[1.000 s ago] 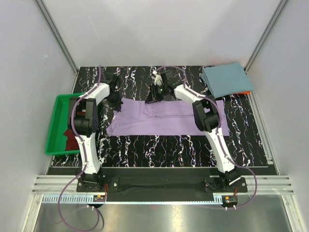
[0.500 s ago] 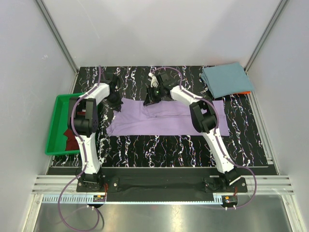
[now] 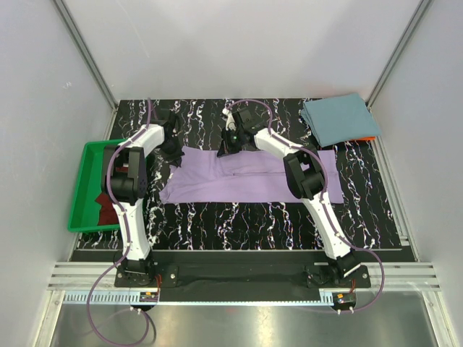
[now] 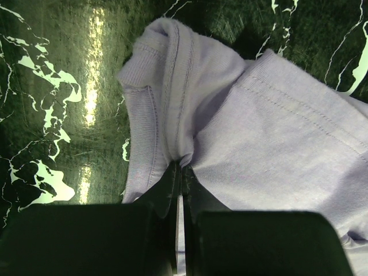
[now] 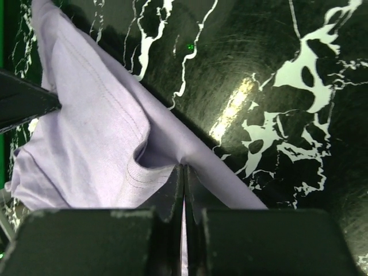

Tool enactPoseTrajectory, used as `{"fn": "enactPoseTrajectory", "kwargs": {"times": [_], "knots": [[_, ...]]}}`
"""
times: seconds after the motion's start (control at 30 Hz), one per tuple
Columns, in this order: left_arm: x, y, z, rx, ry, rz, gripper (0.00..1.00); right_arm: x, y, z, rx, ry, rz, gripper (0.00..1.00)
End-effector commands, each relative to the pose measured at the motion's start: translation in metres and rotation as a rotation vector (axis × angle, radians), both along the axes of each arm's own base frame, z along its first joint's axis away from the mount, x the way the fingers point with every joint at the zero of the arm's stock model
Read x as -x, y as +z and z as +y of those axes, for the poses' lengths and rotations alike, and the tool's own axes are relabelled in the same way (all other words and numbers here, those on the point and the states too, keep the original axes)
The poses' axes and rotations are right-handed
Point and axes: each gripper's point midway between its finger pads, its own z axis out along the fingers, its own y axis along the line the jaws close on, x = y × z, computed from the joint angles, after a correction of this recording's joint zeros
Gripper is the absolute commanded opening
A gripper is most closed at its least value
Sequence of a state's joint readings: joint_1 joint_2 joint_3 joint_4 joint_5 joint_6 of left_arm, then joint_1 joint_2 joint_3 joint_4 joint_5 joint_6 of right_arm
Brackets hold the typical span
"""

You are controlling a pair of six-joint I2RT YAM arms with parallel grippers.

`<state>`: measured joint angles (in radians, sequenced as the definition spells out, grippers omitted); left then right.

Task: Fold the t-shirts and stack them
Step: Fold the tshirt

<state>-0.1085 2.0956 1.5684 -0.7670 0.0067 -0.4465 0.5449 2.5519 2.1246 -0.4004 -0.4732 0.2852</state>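
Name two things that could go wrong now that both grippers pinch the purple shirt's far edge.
The left gripper and right gripper each pinch only a small fold of the lavender shirt, so it may slip free. The right gripper grips near mid-edge, so the shirt's right end could drag and fold crooked.

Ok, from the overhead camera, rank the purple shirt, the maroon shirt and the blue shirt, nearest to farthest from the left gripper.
1. Purple shirt: pinched in the left gripper, mid-table.
2. Maroon shirt: in the green tray, at the left.
3. Blue shirt: folded, far right corner.
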Motion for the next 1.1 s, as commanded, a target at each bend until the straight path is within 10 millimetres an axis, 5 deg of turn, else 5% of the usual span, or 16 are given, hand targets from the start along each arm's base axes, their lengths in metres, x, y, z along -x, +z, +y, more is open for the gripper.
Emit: {"fn": "enactPoseTrajectory", "kwargs": {"times": [0.0, 0.43, 0.6, 0.8, 0.9, 1.07], "knots": [[-0.007, 0.019, 0.012, -0.046, 0.045, -0.045, 0.00, -0.015, 0.056, 0.003, -0.014, -0.060, -0.137, 0.00], [-0.003, 0.020, 0.015, -0.055, 0.093, -0.035, 0.02, -0.015, 0.066, -0.018, 0.049, -0.165, -0.166, 0.00], [-0.003, 0.021, 0.015, -0.057, 0.098, -0.031, 0.17, -0.016, 0.058, -0.019, 0.060, -0.173, -0.145, 0.00], [-0.018, 0.049, 0.013, -0.052, 0.065, -0.108, 0.43, -0.012, 0.059, -0.015, 0.039, -0.158, -0.128, 0.00], [-0.035, 0.063, 0.004, -0.024, -0.005, -0.185, 0.45, -0.010, 0.065, -0.015, 0.030, -0.152, -0.130, 0.00], [-0.047, 0.055, 0.001, -0.020, -0.067, -0.188, 0.45, -0.005, 0.070, -0.019, 0.036, -0.148, -0.136, 0.00]]}}
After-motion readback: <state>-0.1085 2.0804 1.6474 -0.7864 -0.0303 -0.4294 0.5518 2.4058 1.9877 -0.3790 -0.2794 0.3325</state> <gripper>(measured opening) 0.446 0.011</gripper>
